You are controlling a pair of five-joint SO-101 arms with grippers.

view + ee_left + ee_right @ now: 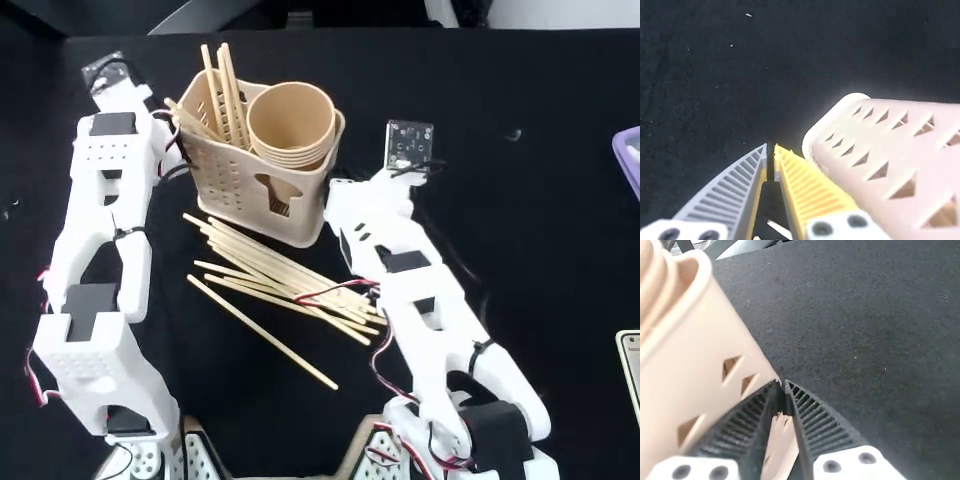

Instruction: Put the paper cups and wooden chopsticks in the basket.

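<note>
High view: the basket [235,190] stands upright at upper centre of the black table [520,250]. A nested stack of paper cups [290,125] sits in its right-hand part. A few chopsticks [225,90] stand on end in its left-hand part, tips poking above the rim.

A loose bundle of chopsticks [280,280] lies flat on the table just below the basket, slanting from upper left to lower right. One single chopstick [262,332] lies a little apart, below the bundle, on the same slant.

The left arm [100,230] runs up the left side of the frame, its end beside the basket's left wall. The right arm [420,290] comes up from lower right, its end by the basket's right wall, and it crosses over the lower right end of the bundle.

Left wrist view: left pincer [771,147] has its tips together (grey finger, yellow finger) with nothing between them. The basket wall [890,150] is just beside the yellow finger.

Right wrist view: right pincer [781,385] has its tips together at a corner of the basket [700,365]; contact cannot be told.
</note>
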